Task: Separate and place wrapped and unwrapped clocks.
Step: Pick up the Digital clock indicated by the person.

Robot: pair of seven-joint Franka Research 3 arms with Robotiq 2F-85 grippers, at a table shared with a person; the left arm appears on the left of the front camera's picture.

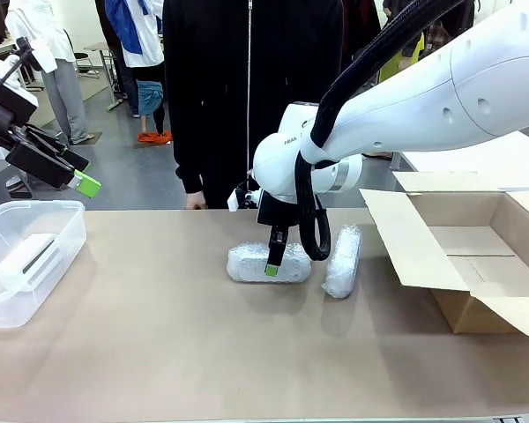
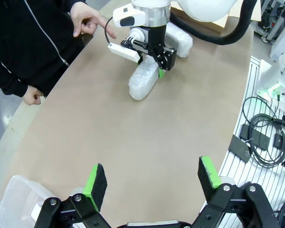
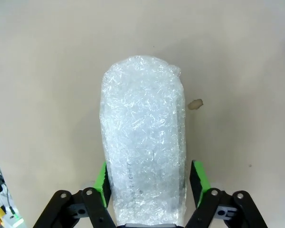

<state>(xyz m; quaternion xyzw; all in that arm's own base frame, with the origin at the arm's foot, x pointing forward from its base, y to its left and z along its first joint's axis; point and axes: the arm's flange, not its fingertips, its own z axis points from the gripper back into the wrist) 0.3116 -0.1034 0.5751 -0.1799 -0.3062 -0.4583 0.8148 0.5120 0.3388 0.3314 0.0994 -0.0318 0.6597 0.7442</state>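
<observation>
Right tool (image 3: 149, 176) is down over one wrapped bundle (image 3: 142, 137), jaws half-closed either side of it, can't tell if it's properly gripping. Two bundles total, lumpy white bubble wrap. This one lies 9-to-3 mid table (image 1: 159, 352), and the second bundle (image 1: 342, 261) at its 3 o'clock runs roughly 12-to-6. One bare clock (image 1: 26, 260), smooth white, sits in the clear tub (image 1: 62, 211) way out at 9 o'clock. Left tool (image 2: 152, 175) hangs wide open, empty.

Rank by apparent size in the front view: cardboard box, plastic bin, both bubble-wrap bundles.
1. Cardboard box, largest.
2. Plastic bin.
3. Left bundle and right bundle: look alike, left unranked.
</observation>
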